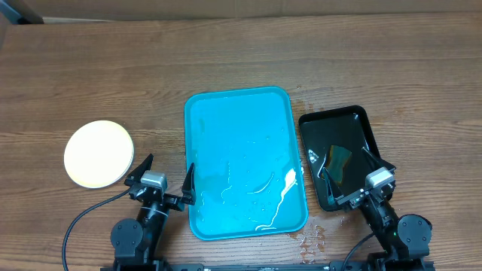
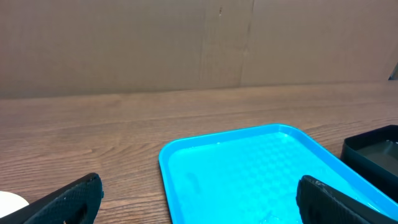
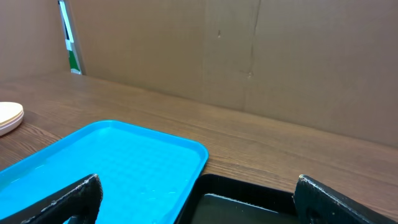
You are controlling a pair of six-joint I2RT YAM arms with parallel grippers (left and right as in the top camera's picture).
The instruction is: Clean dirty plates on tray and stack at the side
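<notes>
The plates [image 1: 99, 153] lie stacked on the bare wood left of the tray [image 1: 241, 135], a pale yellowish one on top. The stack's edge also shows in the left wrist view [image 2: 9, 200] and the right wrist view [image 3: 9, 117]. The turquoise tray holds no plates, only streaks and drops of water. My left gripper [image 1: 166, 172] is open at the tray's near left corner, one finger over the wood and one over the tray [image 2: 249, 162]. My right gripper [image 1: 350, 165] is open over the near end of the black tray [image 1: 354, 124], holding nothing.
The black tray right of the turquoise one holds water and a dark flat item [image 1: 339, 158]. Water drops [image 1: 312, 241] lie on the wood by the turquoise tray's near right corner. A cardboard wall stands behind the table.
</notes>
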